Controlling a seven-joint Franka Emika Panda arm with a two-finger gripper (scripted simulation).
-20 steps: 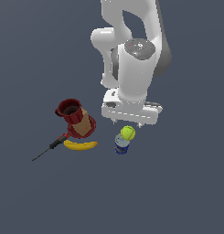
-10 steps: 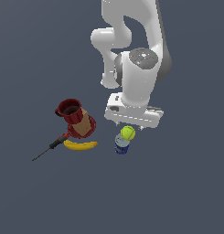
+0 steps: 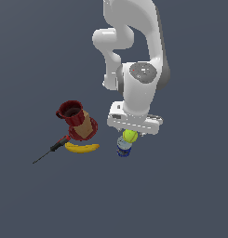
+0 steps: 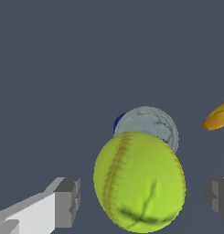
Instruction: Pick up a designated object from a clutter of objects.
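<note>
— Tennis ball (image 3: pixel 130 135) first: where is it, and how much of it shows?

— Right of centre in the exterior view, tucked under the white gripper (image 3: pixel 134 132), whose body hides its upper edge. It touches the top of the blue-labelled can (image 3: pixel 124 148). In the wrist view the ball (image 4: pixel 140 181) is whole, just reaching the lower edge of the frame.

— How does it look?

— Yellow-green, slightly egg-shaped up close, with a darker stitched seam down one side and creases near its base.

— And the jaws?

— Spread wide. One grey pad (image 4: pixel 67 202) and the other sit on either side of the ball, clear gaps between them and it.

— Anything else unclear?

— The can's lid (image 4: pixel 148 126) is half covered by the ball. The banana (image 3: pixel 82 148) shows only an orange-yellow tip (image 4: pixel 217 117) at the wrist view's right edge. Left of centre, the dark red mug (image 3: pixel 71 111), brown box (image 3: pixel 84 122) and red bowl (image 3: pixel 83 133) overlap; the screwdriver (image 3: pixel 52 149) has a thin, faint shaft.
</note>
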